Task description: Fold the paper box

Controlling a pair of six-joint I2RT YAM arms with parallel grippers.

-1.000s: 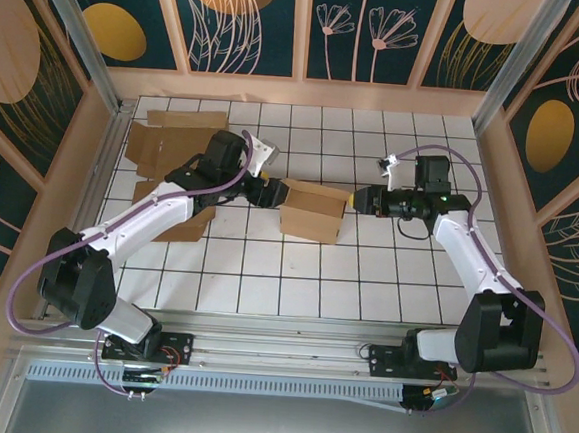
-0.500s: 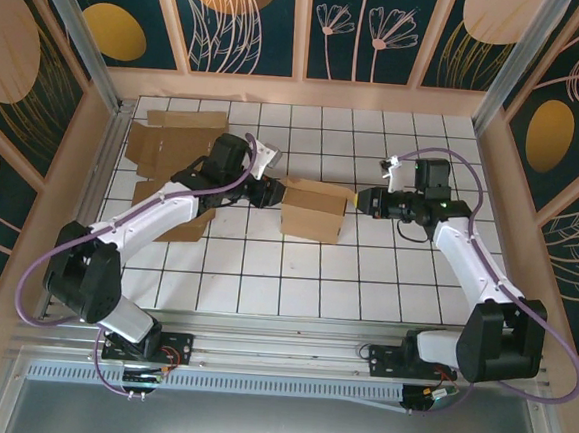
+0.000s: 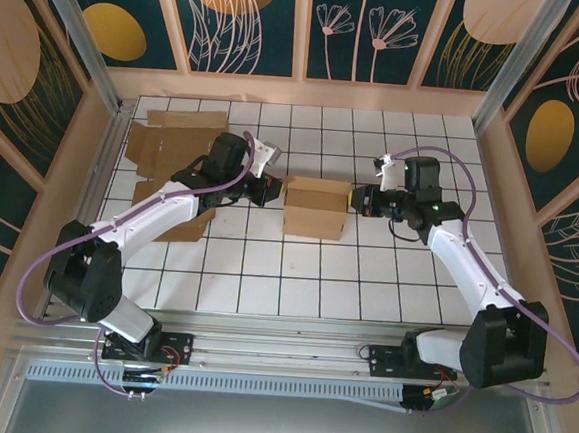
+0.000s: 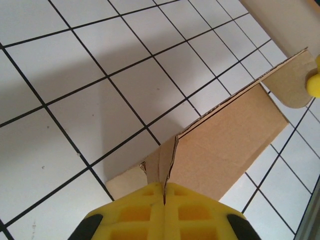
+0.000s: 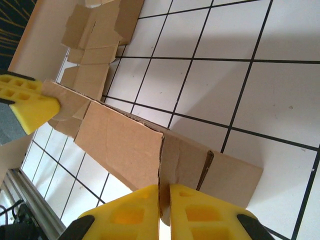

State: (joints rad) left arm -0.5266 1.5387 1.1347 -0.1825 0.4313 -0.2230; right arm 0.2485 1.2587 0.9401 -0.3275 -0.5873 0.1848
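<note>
Left hand (image 4: 164, 189) pinching paper box (image 4: 225, 145) flap, right hand (image 5: 164, 194) pinching opposite flap

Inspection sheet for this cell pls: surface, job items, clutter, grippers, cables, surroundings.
Surface: white tiled table with black grid lines, no spills seen.
Job's things: paper box mid-table, partly formed, held from both sides.
Clutter: flat cardboard blanks at the far left corner, partly under the left arm.
Grippers: left gripper shut on the box's left edge; right gripper shut on its right edge.
Cables: purple cables loop off both arms, clear of the box.
Surroundings: leaf-patterned wall panels on three sides; metal rail along the near edge.
</note>
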